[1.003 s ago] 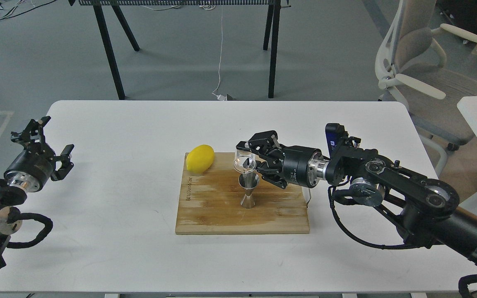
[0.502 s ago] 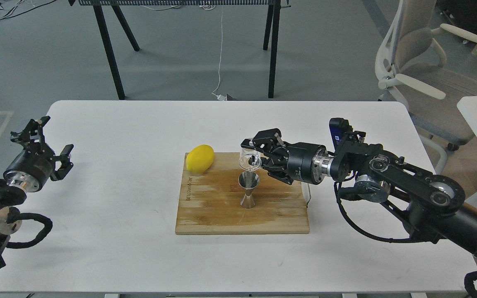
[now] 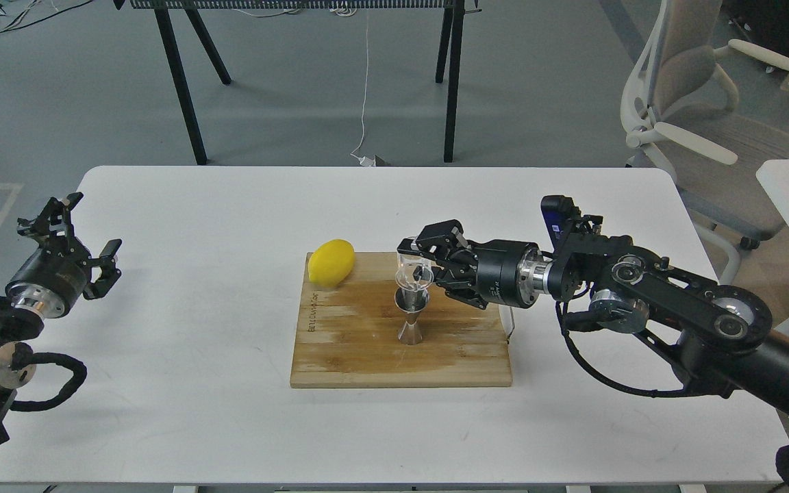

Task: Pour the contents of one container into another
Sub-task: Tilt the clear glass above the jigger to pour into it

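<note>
Head view showed the left gripper (image 3: 69, 236) spread wide with nothing in it, off the table's (image 3: 196, 205) left edge. On the wooden board (image 3: 367, 349), right of the lemon (image 3: 331, 262), the steel jigger (image 3: 411, 316) stood upright. The right gripper (image 3: 420, 263) clasped the glass cup (image 3: 414, 272) directly above the jigger.

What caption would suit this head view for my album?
Right end effector holds a small clear glass cup over a shiny steel hourglass jigger on a wooden board.
</note>
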### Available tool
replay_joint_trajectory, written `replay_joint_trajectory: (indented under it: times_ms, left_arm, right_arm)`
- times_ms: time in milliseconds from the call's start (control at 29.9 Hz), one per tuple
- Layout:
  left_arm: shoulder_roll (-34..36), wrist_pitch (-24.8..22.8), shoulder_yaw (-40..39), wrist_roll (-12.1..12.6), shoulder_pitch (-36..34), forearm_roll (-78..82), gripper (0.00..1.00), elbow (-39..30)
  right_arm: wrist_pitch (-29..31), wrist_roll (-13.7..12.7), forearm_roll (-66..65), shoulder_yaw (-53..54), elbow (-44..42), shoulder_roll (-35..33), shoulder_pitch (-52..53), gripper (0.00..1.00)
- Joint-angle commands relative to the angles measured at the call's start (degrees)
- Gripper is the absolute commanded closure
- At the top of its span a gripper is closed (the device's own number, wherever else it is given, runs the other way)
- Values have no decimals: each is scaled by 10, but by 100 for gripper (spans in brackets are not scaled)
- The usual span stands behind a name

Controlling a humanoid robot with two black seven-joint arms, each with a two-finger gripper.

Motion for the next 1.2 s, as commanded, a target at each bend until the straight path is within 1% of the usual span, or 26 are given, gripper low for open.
replay_joint_trajectory:
  times_ms: [0, 334, 669, 1170]
  left_arm:
    - [-1, 0, 0, 0, 0, 0, 1, 3]
    - [-1, 0, 0, 0, 0, 0, 1, 4]
    - [-1, 0, 0, 0, 0, 0, 1, 4]
    - [-1, 0, 0, 0, 1, 0, 1, 4]
  right_arm:
    - [1, 0, 0, 0, 0, 0, 2, 84]
    - [5, 1, -23, -2, 0, 0, 9, 84]
    - [5, 1, -25, -30, -1, -2, 30, 84]
    - [5, 1, -47, -31, -5, -1, 36, 84]
